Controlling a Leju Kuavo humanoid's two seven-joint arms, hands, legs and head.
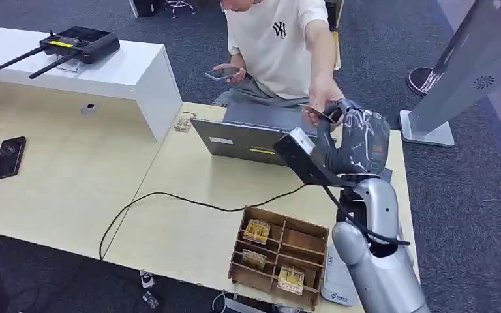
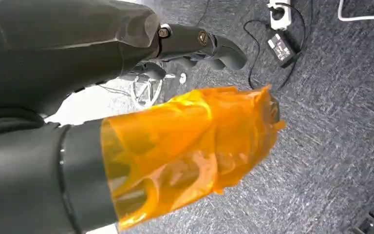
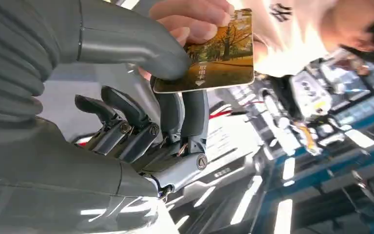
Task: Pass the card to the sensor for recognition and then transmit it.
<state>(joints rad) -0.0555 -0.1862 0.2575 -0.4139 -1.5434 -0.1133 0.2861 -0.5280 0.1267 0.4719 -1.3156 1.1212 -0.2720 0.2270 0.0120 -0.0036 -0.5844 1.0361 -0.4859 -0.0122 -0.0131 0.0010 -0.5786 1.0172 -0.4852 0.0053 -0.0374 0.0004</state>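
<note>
Nearest the robot, at about five o'clock on the pale wooden table [image 1: 72,189], sits a brown compartment box [image 1: 277,255] with small items in three of its cells. A black cable [image 1: 189,202] runs across the tabletop just beyond it. The right arm rises from the lower edge toward one o'clock, and the right hand [image 1: 359,140] is held up over the far side of the table, beside a grey laptop [image 1: 248,134]. In the right wrist view the thumb [image 3: 141,46] and two dark fingers [image 3: 195,109] pinch the card [image 3: 214,56], printed with autumn trees, while a person's hand [image 3: 195,19] grips the same card at its other edge. The left hand [image 2: 190,146] hangs over grey carpet, its thumb wrapped in orange film and its bare fingers stretched out, open. Farther off, at ten o'clock, a black phone [image 1: 9,157] lies flat, and a device with antennas [image 1: 72,45] rests on a white counter [image 1: 130,75].
</note>
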